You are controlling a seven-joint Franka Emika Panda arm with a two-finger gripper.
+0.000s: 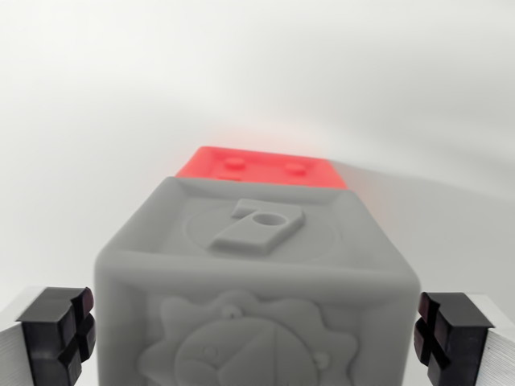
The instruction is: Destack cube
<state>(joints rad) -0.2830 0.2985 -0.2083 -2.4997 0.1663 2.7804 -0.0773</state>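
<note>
Two cubes fill my wrist view: a grey cube [257,281] with a raised figure on its top face, and a red cube [261,167] just beneath it, on the white surface [96,121]. My gripper [256,338] straddles the grey cube, jaws released, black pads [56,334] clear of its sides.

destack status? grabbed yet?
Done: pincer is lined up, its fingers flanking the grey cube. In hand: nothing; the jaws stand open, with gaps on both sides. Left: close, lift, set down apart from the red cube that shows beneath it.
</note>
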